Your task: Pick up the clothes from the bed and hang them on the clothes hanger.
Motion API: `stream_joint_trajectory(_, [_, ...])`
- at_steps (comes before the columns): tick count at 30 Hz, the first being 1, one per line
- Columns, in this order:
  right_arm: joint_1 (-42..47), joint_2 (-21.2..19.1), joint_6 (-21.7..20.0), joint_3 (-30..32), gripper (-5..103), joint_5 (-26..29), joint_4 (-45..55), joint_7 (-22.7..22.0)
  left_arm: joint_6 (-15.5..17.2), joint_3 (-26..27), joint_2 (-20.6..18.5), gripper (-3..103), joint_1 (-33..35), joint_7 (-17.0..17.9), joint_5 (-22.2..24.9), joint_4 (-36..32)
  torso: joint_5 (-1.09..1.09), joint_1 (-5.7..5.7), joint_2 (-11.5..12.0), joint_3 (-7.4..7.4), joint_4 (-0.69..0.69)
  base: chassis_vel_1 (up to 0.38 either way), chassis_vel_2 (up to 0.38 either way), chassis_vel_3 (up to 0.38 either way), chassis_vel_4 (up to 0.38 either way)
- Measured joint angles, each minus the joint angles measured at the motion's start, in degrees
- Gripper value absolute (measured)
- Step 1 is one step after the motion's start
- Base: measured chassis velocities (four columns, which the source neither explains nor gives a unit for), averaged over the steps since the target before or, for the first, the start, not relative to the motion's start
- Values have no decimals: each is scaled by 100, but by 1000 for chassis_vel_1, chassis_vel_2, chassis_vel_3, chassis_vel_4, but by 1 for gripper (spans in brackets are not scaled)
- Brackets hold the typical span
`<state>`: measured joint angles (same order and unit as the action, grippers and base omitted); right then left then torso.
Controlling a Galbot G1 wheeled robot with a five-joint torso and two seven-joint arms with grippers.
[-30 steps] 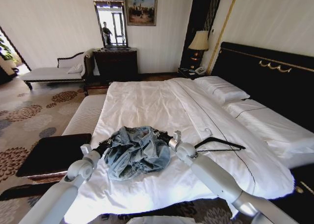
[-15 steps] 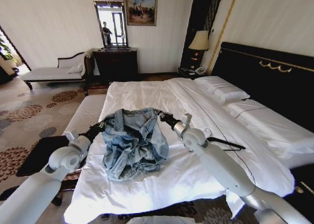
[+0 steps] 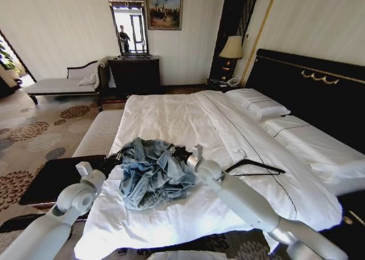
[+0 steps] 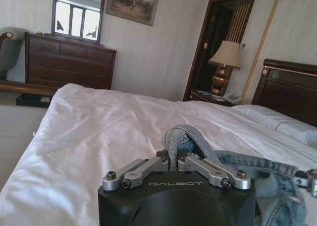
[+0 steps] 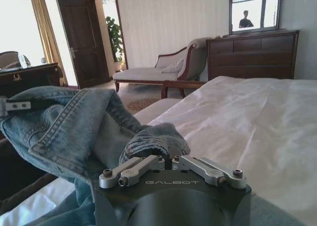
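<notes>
The light-blue denim jacket (image 3: 153, 171) lies bunched on the white bed (image 3: 171, 114) near its foot. My left gripper (image 3: 113, 161) is shut on a fold at the jacket's left edge, and my right gripper (image 3: 180, 154) is shut on its right edge. In the left wrist view the left gripper (image 4: 171, 162) pinches a denim loop (image 4: 184, 137). In the right wrist view the right gripper (image 5: 167, 161) is clamped on a rolled denim edge (image 5: 153, 141). The black clothes hanger (image 3: 255, 167) with its silver hook lies flat on the sheet, right of my right arm.
A dark bench (image 3: 60, 179) stands along the bed's left side. Pillows (image 3: 258, 105) and the black headboard (image 3: 311, 86) are at the right. A dresser with a mirror (image 3: 134, 72), a chaise longue (image 3: 60, 84) and a lamp (image 3: 231, 48) stand at the far wall.
Both grippers are higher with the jacket than at first. It hung raised and spread between them after that; now it sags in a bunch on the sheet, and the right gripper has moved closer to the left one.
</notes>
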<state>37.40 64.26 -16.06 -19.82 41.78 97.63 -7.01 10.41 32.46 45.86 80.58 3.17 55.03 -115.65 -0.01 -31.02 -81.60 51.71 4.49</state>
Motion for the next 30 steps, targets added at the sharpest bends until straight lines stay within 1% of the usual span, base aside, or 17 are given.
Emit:
stream_joint_trajectory(2, [22, 93, 0, -12, -1, -77, -91, -1, -7, -14, 61, 2, 0, 0, -8, 30, 1, 0, 0, 0, -1, 0, 0, 0, 0])
stream_joint_trajectory(4, [114, 174, -13, 81, 9, -202, -182, -21, -13, -84, 171, 2, -74, 0, -12, 128, 1, 0, 0, 0, -1, 0, 0, 0, 0])
stream_joint_trajectory(5, [114, 174, -13, 81, 9, -202, -182, -21, -13, -84, 171, 2, -74, 0, -12, 128, 1, 0, 0, 0, -1, 0, 0, 0, 0])
stream_joint_trajectory(6, [179, 123, -16, 172, 15, -261, -172, -34, -14, -104, 197, 2, -110, 0, -11, 172, 1, 0, 1, 0, 0, 0, 0, 0, 0])
stream_joint_trajectory(7, [251, 45, -24, 264, 15, -318, -131, -48, -17, -117, 216, 2, -138, -1, -10, 206, 0, 0, 0, 0, 0, 0, 0, 0, 0])
stream_joint_trajectory(8, [334, -40, -35, 360, 19, -362, -72, -57, -18, -127, 233, 2, -165, -3, -1, 238, 1, -1, 0, 0, 1, 0, 0, 0, 0])
stream_joint_trajectory(9, [605, -258, -64, 657, 25, -471, 125, -61, -20, -130, 254, 2, -192, -10, 33, 283, 0, -1, 0, 0, 3, 0, 0, 0, 0])
stream_joint_trajectory(10, [605, -258, -64, 657, 25, -471, 125, -61, -20, -130, 254, 2, -192, -10, 33, 283, 0, -1, 0, 0, 3, 0, 0, 0, 0])
stream_joint_trajectory(12, [997, -490, -87, 1069, 36, -565, 388, 7, -21, -143, 264, 2, -223, -19, 72, 346, 2, -1, 0, 0, 4, 0, 0, 0, 0])
stream_joint_trajectory(15, [1349, -632, -108, 1385, 41, -606, 598, 128, -21, -157, 268, 2, -240, -19, 96, 390, 2, 0, 0, 0, 4, 0, 0, 0, 0])
stream_joint_trajectory(16, [1517, -665, -104, 1529, 47, -651, 674, 199, -21, -161, 269, 2, -243, -19, 99, 405, 2, 0, 0, 0, 4, 0, 0, 0, 0])
stream_joint_trajectory(19, [1901, -609, -61, 1775, 63, -677, 793, 366, -21, -164, 287, 2, -241, -19, 116, 414, 2, 0, 0, 0, 2, 0, 0, 0, 0])
stream_joint_trajectory(21, [1976, -563, -45, 1809, 63, -657, 821, 403, -21, -167, 291, 2, -238, -19, 117, 409, 2, 0, 0, 0, 2, 0, 0, 0, 0])
stream_joint_trajectory(24, [2183, -491, -53, 1900, 79, -426, 1031, 448, -19, -172, 293, 2, -224, -16, 117, 374, 2, 0, 0, 0, 1, 0, 0, 0, 0])
stream_joint_trajectory(26, [2316, -489, -53, 1937, 89, -463, 1138, 504, -18, -170, 292, 2, -207, -15, 117, 360, 0, 0, 0, 0, 2, 0, 0, 0, 0])
stream_joint_trajectory(28, [2368, -491, -43, 1937, 89, -512, 1154, 541, -18, -167, 294, 2, -196, -15, 117, 360, 1, 0, 0, 0, 2, 0, 0, 0, 0])
stream_joint_trajectory(30, [2476, -481, -10, 1919, 98, -536, 1158, 643, -18, -164, 321, 2, -180, -16, 111, 360, 1, 0, 0, 0, 1, 0, 0, 0, 0])
